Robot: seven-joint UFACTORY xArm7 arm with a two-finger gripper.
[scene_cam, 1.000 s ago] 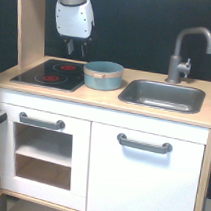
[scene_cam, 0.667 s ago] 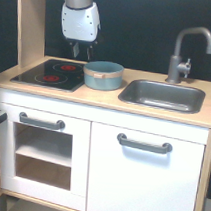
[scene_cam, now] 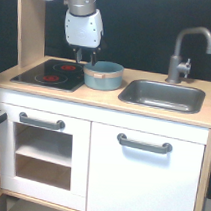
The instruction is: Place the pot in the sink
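The teal-blue pot [scene_cam: 102,75] with a tan band under its rim stands upright on the wooden counter, between the hob and the sink. The sink [scene_cam: 162,95] is a dark grey basin set in the counter toward the exterior view's right, with nothing in it. My gripper [scene_cam: 85,58] hangs from the white arm just behind and above the pot's left rim. Its dark fingers point down with a small gap between them and hold nothing. It does not touch the pot.
A black hob [scene_cam: 51,74] with red rings lies left of the pot. A grey tap [scene_cam: 184,52] rises behind the sink. A wooden upright post [scene_cam: 31,27] stands at the counter's back left. White cupboard doors with grey handles sit below.
The arm has shifted toward the exterior view's right, from over the hob to just behind the pot's left rim. The pot has stayed put.
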